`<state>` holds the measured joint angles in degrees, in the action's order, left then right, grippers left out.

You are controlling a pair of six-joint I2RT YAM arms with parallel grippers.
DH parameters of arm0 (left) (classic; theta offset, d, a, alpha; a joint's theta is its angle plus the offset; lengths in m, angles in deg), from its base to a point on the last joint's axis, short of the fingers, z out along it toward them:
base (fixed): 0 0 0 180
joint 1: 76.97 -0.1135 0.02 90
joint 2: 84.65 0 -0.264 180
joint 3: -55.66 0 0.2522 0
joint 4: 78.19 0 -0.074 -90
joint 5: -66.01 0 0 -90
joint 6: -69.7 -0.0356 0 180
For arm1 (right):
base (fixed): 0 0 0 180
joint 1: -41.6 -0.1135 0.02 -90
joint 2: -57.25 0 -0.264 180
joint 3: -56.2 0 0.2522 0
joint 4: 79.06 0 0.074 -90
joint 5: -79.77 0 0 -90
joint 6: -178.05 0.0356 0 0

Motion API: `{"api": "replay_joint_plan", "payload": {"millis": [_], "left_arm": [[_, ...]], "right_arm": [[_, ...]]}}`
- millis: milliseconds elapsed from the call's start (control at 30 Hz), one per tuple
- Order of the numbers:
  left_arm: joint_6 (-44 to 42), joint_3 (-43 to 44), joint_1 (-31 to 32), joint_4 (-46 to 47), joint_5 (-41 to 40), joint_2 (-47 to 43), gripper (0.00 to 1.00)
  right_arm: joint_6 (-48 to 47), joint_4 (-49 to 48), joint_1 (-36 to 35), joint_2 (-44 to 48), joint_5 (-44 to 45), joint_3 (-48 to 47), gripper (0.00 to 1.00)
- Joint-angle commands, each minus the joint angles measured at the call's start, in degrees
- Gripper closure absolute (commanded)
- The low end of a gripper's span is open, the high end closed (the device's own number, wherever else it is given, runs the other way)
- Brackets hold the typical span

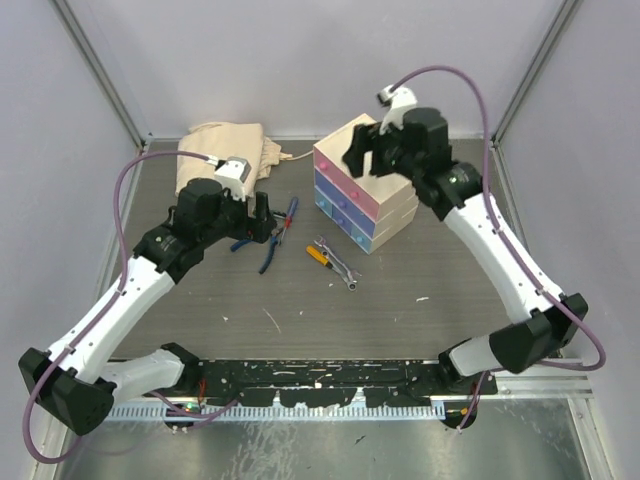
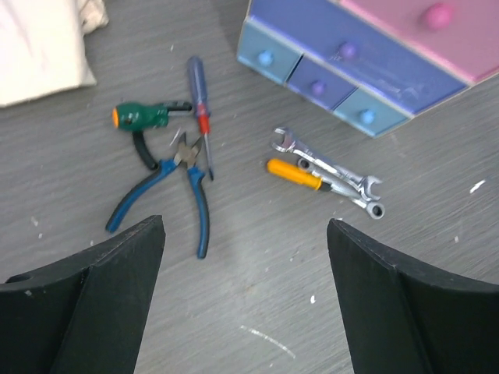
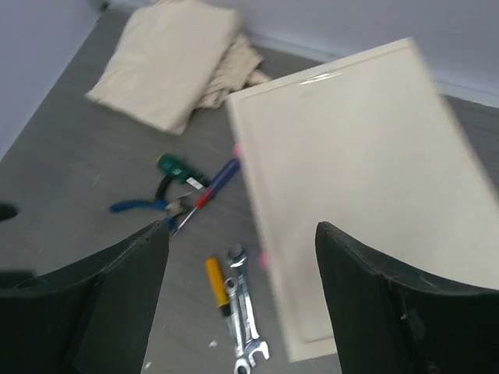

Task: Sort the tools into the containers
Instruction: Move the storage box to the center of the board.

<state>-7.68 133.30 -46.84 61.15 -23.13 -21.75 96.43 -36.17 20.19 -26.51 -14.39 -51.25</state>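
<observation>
**Hovering wide open: both pincers empty, tools loose in front of the chest**

Hovering over the grey desk (image 1: 300, 320), the left pincer (image 2: 245, 234) has its two black fingers spread wide with nothing between them. The right pincer (image 3: 242, 234) is just as wide and just as empty, and hangs above the cream top of the chest (image 3: 351, 195).

All the drawers (image 2: 312, 86) look shut: pink on top, blue below, light blue at the bottom. Every tool lies on the desk in front of the drawer faces, and none is in a drawer.

Well out from the chest's front, on its left-arm side, lie the blue-handled pliers (image 2: 175, 183). A green-handled screwdriver (image 2: 140, 117) lies just beyond their jaws. Closer to the light-blue drawers, an orange-handled screwdriver (image 2: 292, 173) touches two silver spanners (image 2: 327, 167).

The pliers look like the left arm's nearest target. They lie just ahead of the left pincer and a little to its left. Their handles point back toward it and their jaws point away. That long axis runs roughly across the line between the two fingers, so little wrist turn seems needed. The right arm is the nearer one to the chest.
</observation>
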Motion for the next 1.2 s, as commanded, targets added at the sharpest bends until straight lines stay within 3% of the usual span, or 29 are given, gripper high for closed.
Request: {"api": "replay_joint_plan", "payload": {"millis": [0,133,233,567,633,833,900,1100,1167], "left_arm": [[-1.2,-2.7,-1.1,-3.7,-3.6,-2.8,0.14],[-2.3,-4.7,-1.5,-3.2,-5.9,-4.0,0.14],[-2.8,-4.6,-1.9,-3.0,-6.4,-4.1,0.14],[-3.2,-5.0,-3.0,-3.7,-6.8,-3.5,0.14],[-3.3,-5.1,-3.2,-3.8,-6.8,-3.5,0.14],[-3.2,-5.1,-3.3,-3.9,-6.8,-3.6,0.14],[-3.3,-5.1,-3.3,-4.0,-6.9,-3.9,0.14],[-2.4,-5.2,-3.3,-3.6,-6.4,-4.3,0.14],[-1.3,-5.3,-3.3,-3.0,-5.2,-4.3,0.14]], "right_arm": [[-0.4,-5.0,-8.1,7.4,-2.2,7.2,0.21],[2.5,-7.5,-11.9,12.3,-8.2,16.7,0.23],[4.7,-11.1,-13.2,14.9,-7.6,24.0,0.24],[5.4,-14.2,-13.2,16.0,6.7,33.9,0.25],[4.9,-18.6,-13.2,15.5,11.3,35.7,0.25],[5.4,-21.1,-11.8,14.3,18.8,36.0,0.25],[5.6,-21.1,-10.2,14.5,16.1,35.5,0.25],[-0.6,-18.5,-8.7,16.2,-5.9,29.6,0.23],[-1.2,-17.7,-8.6,17.0,-7.8,27.1,0.22]]}}
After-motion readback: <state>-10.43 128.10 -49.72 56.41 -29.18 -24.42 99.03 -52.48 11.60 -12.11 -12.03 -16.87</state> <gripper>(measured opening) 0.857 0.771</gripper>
